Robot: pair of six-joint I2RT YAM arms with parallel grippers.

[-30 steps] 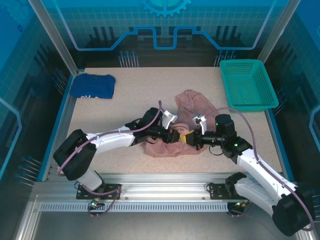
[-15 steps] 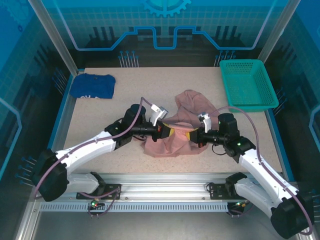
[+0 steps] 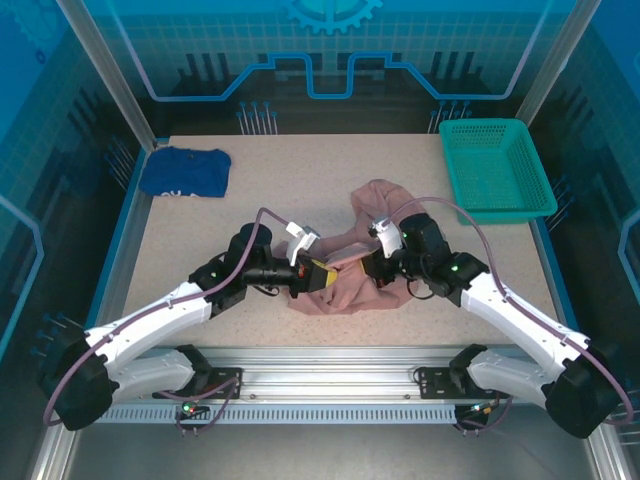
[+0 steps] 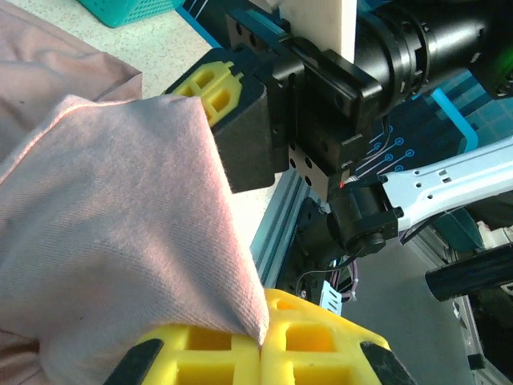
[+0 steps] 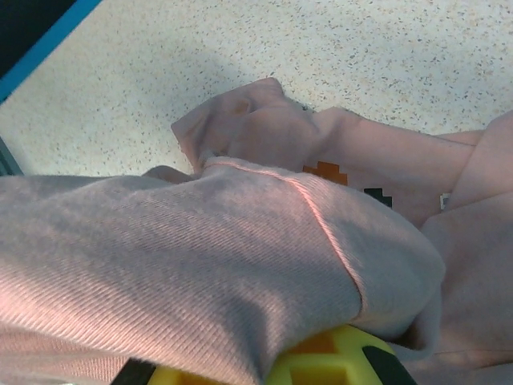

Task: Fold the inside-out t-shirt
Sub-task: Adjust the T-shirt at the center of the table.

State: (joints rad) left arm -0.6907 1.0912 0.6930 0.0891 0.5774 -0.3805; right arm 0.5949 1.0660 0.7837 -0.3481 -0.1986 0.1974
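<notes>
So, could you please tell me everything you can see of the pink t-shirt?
The t-shirt is soft, dusty-pink cloth with a fine diagonal weave and stitched hems. It lies crumpled in a heap on the speckled table, right of its middle, not yet folded. One fold is raised off the heap: the left tool pinches it between its yellow pads, and the right tool is shut on it close by, with cloth draped over its fingers. Small orange and dark marks show on one part.

Speckled beige tabletop (image 3: 300, 170) — ringed by translucent blue panels (image 3: 200, 50) and aluminium rails (image 3: 330, 385).
</notes>
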